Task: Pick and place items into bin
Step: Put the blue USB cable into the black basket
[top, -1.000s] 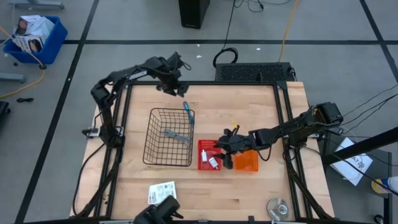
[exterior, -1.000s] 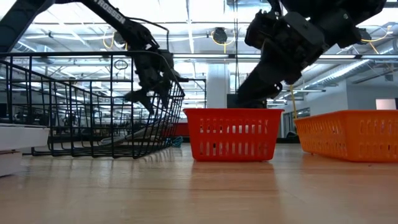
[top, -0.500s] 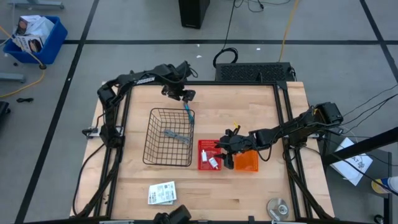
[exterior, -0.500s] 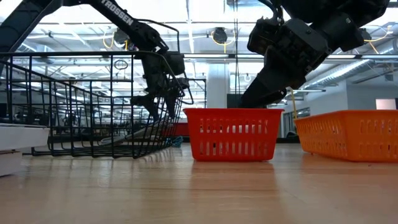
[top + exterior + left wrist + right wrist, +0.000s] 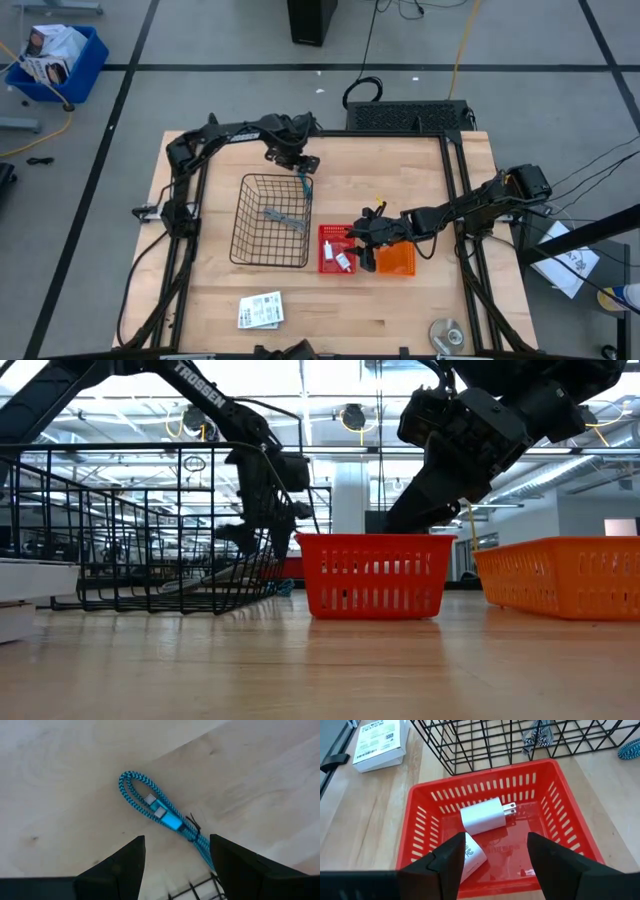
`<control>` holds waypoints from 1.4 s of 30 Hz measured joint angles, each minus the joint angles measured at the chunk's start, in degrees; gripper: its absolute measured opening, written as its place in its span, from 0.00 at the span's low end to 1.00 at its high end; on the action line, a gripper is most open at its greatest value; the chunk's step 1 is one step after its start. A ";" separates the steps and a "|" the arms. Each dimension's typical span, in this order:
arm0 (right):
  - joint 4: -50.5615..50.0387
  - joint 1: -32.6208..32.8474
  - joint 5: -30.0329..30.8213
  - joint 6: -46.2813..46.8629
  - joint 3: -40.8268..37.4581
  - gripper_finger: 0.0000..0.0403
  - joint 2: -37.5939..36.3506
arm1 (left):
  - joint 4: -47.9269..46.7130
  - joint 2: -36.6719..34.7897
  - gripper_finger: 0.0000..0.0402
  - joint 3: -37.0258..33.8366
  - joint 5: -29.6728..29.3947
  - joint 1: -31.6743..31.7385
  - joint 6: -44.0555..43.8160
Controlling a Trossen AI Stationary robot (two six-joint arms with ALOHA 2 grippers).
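A blue braided cable, looped with silver plugs, lies on the wood at the far right corner of the black wire basket. My left gripper hovers open just above it, fingers either side, touching nothing. A grey braided item lies in the wire basket. Two white charger cubes rest on the floor of the small red basket. My right gripper hangs open over that red basket. A white printed packet lies flat near the table's near edge.
An orange basket stands right of the red one. A round metal disc sits at the near right corner. Bare wood lies along the far edge and right of the baskets. The wire basket's wall rises beside the left gripper.
My left gripper has swung from the far edge toward the table's right and come down over the blue cable, staying open. The right arm has kept still.
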 joint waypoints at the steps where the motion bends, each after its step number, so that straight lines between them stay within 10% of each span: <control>1: -0.08 0.08 -0.01 0.16 0.00 0.51 -0.01 | 0.14 0.48 0.57 0.00 0.04 0.00 -0.27; 23: -0.10 0.08 -1.53 0.03 0.00 0.51 0.01 | 1.35 6.09 0.55 0.22 2.42 -1.06 1.51; 35: -0.08 0.08 -1.53 0.20 0.00 0.51 0.01 | 0.72 5.96 0.07 0.00 2.18 -1.09 4.18; 42: -0.06 0.08 -1.52 1.25 0.00 0.51 0.01 | 0.52 3.25 0.10 0.04 0.78 -1.02 5.35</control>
